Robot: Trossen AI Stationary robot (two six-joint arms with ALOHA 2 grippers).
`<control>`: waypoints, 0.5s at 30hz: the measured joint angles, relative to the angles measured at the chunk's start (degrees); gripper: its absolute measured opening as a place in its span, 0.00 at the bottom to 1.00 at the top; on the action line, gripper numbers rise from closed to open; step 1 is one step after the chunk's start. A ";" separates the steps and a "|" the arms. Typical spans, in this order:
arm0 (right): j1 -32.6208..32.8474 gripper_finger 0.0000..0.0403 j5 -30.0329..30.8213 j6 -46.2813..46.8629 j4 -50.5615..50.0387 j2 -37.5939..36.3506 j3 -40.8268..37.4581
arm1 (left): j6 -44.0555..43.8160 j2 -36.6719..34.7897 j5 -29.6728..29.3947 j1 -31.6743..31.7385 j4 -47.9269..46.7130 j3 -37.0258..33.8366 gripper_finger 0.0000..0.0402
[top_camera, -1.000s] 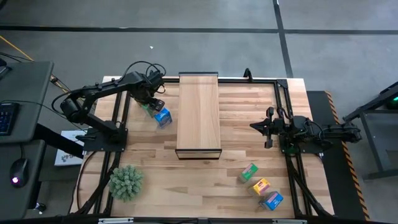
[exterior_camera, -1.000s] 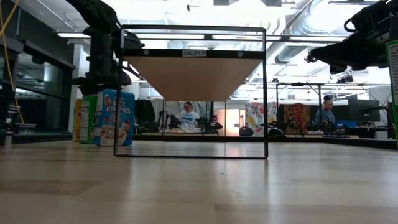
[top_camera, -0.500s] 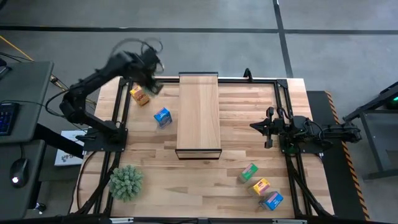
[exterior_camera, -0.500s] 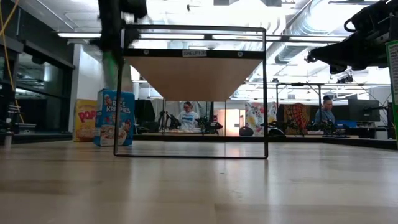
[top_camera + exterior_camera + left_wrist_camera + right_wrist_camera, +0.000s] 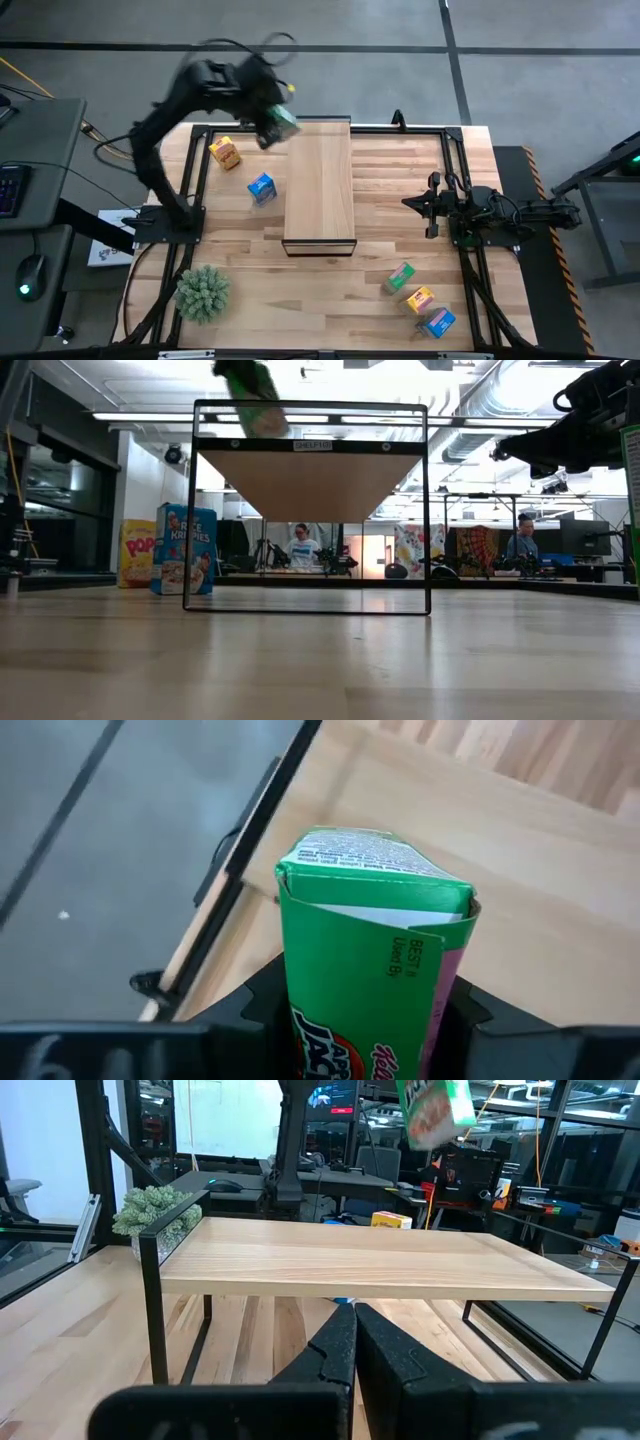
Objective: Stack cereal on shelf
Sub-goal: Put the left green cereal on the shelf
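Observation:
My left gripper [image 5: 274, 128] is raised high over the shelf's far left corner, shut on a green cereal box [image 5: 285, 121] that also shows in the left wrist view [image 5: 365, 970] and the low view [image 5: 255, 398]. The shelf [image 5: 320, 180] is a pale plank on a dark frame in the middle of the table. A yellow-orange box [image 5: 226, 153] and a blue box [image 5: 261, 187] stand on the table left of it. My right gripper [image 5: 412, 203] waits shut to the right of the shelf. My left gripper pinches the green box between its two fingers, one on each broad face [image 5: 445, 1010], at the box's lower part. The fingers slant down from the table's left. The box is lifted clear and tilted, its top flap end [image 5: 365, 860] pointing away from the gripper.
A green box [image 5: 401, 276], a yellow-orange box [image 5: 419, 299] and a blue box [image 5: 437, 321] lie on the table near the front right. A spiky green plant ball [image 5: 203, 292] sits at the front left. A dark frame runs along the table's edges.
My left gripper has risen from the group of boxes at the table's far left, carrying the green box up and toward the shelf's far left corner while its wrist rolled. The green box is now lifted clear and tilted; the yellow-orange and blue boxes have stayed on the table.

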 joint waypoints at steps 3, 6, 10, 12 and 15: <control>0.00 0.00 0.01 0.00 0.00 0.00 0.00 | 0.09 3.46 -1.91 -1.06 0.43 0.04 0.33; 0.00 0.00 0.02 0.00 0.00 0.00 0.01 | -1.42 6.55 -2.41 -0.66 0.66 0.15 0.33; 0.00 0.00 0.00 0.00 0.00 0.00 0.02 | -3.43 9.96 -2.45 0.47 1.10 0.11 0.33; 0.00 0.00 0.02 0.00 0.00 0.00 0.02 | -4.90 11.25 -2.24 1.30 1.11 0.11 0.33; 0.00 0.00 0.01 0.00 0.00 0.00 0.02 | -5.39 12.95 -2.28 2.27 1.08 0.11 0.34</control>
